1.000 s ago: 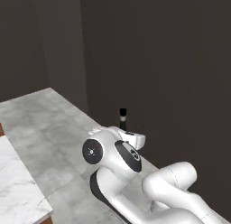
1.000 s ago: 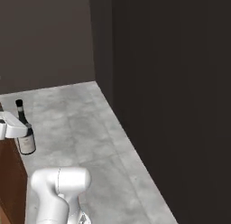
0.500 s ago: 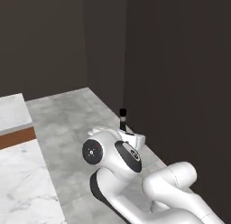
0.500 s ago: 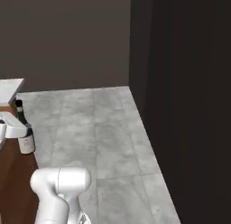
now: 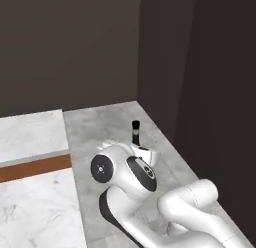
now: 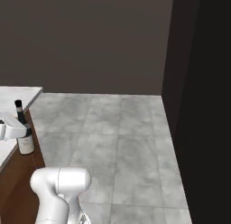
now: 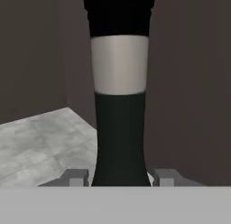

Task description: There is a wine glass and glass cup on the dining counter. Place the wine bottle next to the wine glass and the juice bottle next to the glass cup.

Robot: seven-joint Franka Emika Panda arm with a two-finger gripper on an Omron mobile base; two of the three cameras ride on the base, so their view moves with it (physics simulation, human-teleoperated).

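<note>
The wine bottle (image 7: 119,128), black with a pale label band, stands upright between my fingertips (image 7: 74,177), and my gripper (image 7: 119,178) is shut on its upper body. From the left base view its slim neck and dark cap (image 5: 135,131) rise just behind my white hand. In the right base view the wine bottle (image 6: 25,139) hangs at the far left in my gripper (image 6: 13,128), above the edge of a white marble counter top (image 6: 16,94). The wine glass, glass cup and juice bottle are out of view.
White marble tops (image 5: 30,132) with a brown wood side (image 5: 35,167) lie to the left. Grey tiled floor (image 6: 113,128) stretches ahead. A tall dark block (image 6: 203,105) stands on the right, with a dark wall (image 5: 70,47) behind.
The whole picture has shifted, so the base has moved; the marble top has come into view at the left. The wine bottle stays gripped in the same place relative to my hand.
</note>
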